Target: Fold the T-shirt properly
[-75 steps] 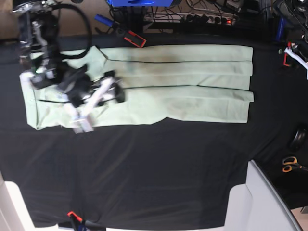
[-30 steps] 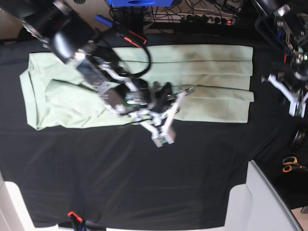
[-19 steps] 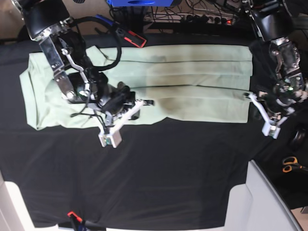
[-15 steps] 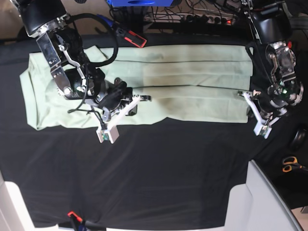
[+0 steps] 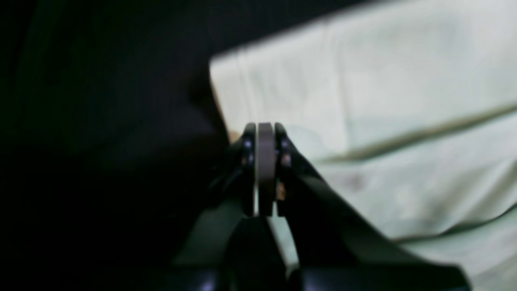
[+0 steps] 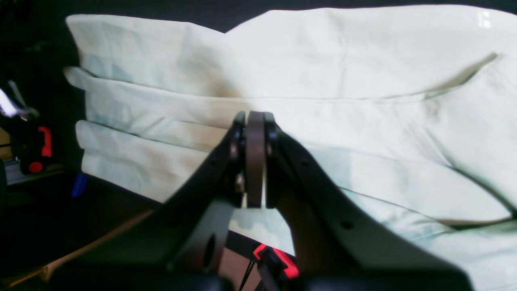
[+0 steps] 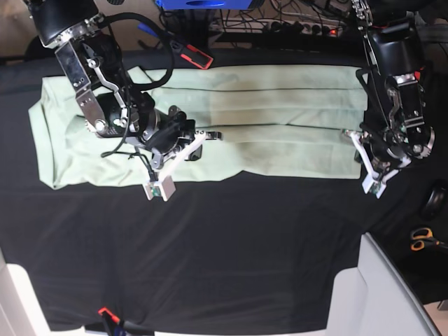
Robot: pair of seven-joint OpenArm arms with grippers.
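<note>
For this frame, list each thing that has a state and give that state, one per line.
T-shirt: lying flat on the black table cover, folded lengthwise into a long band, not held by either gripper.
Left gripper: shut, empty, at the band's end corner.
Right gripper: shut, empty, over the cloth.
Scissors: lying at the table's edge, blades hidden.

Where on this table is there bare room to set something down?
The black cloth in front of the T-shirt is bare across its width, down to the white corner panel. Crowded: the far edge with cables, and the scissors side.
</note>
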